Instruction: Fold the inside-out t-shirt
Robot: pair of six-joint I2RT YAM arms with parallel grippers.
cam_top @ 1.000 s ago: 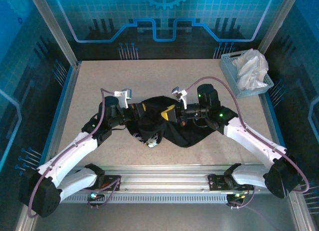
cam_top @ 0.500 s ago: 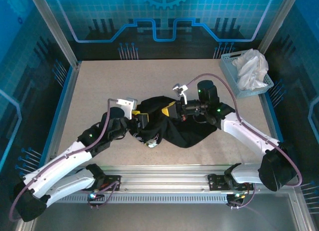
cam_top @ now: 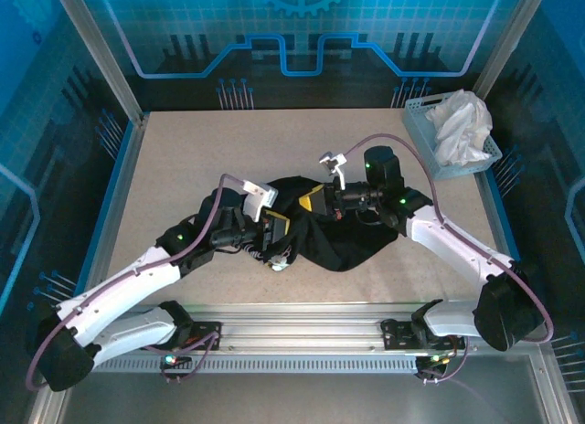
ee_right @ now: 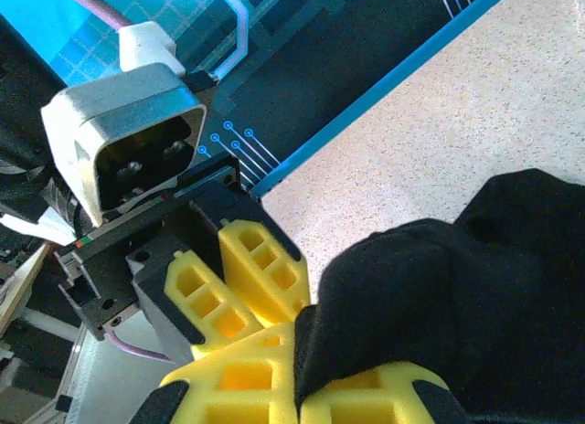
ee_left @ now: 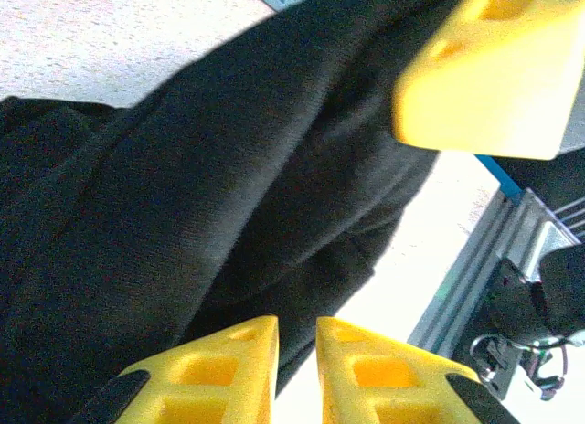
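Right gripper point(ee_right: 298, 387) clamped on shirt point(ee_right: 457, 287) | left gripper point(ee_left: 297, 360) fingers nearly together at shirt edge, grip unclear | both close together mid-table point(cam_top: 183, 159)

Top external: high, behind arm bases, faces down and forward, takes in whole table point(cam_top: 164, 168).

Left wrist: very near, sights along left gripper point(ee_left: 296, 331) onto inside-out t-shirt point(ee_left: 201, 186) just ahead of fingertips.

Right wrist: near, sights past right gripper point(ee_right: 300, 387).

Shared: shirt bunch. Each wrist view catches opposite gripper beyond own fingertips.
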